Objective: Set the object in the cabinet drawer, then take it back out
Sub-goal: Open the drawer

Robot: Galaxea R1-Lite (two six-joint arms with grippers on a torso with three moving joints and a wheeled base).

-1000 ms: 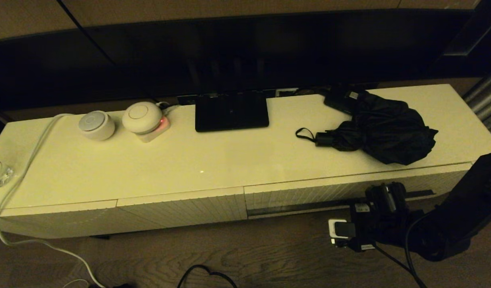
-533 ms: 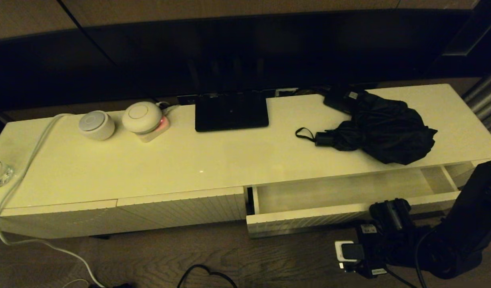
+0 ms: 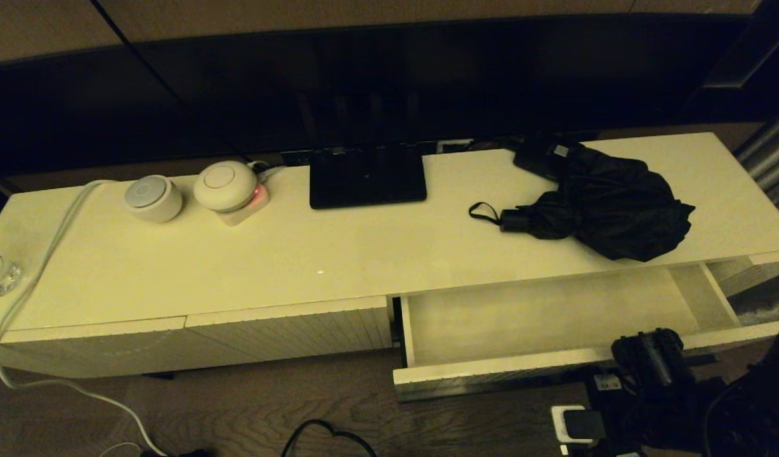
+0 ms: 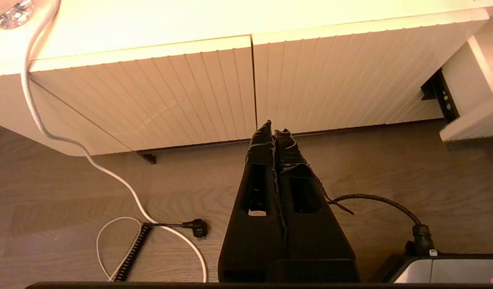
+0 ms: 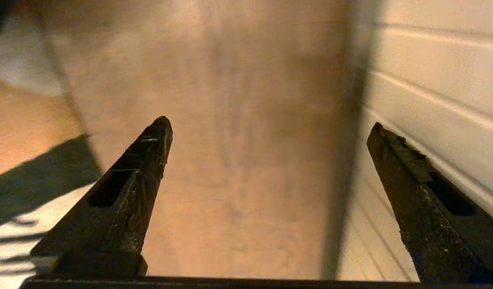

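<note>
The black folding umbrella (image 3: pixel 608 206) lies on the cabinet top at the right, its handle and wrist loop pointing left. Just below it the wide cream drawer (image 3: pixel 491 373) stands pulled far out, with a pale, bare interior. My right gripper (image 3: pixel 648 363) hangs at the drawer's front, right of its middle. In the right wrist view this gripper (image 5: pixel 269 124) is open, with one finger alongside the ribbed front (image 5: pixel 431 100) and only floor between the fingers. My left gripper (image 4: pixel 272 127) is shut and empty, low before the shorter ribbed fronts (image 4: pixel 190 92). It does not show in the head view.
A small black box with a white label (image 3: pixel 542 155) touches the umbrella's far side. A black stand base (image 3: pixel 367 178), two round white devices (image 3: pixel 153 198) and a white cable (image 3: pixel 40 266) are on the cabinet top. Cables (image 4: pixel 150 224) lie on the wooden floor.
The drawer went from shut to wide open, sliding toward me. My right gripper moved back and down with its front. The umbrella has not moved.
</note>
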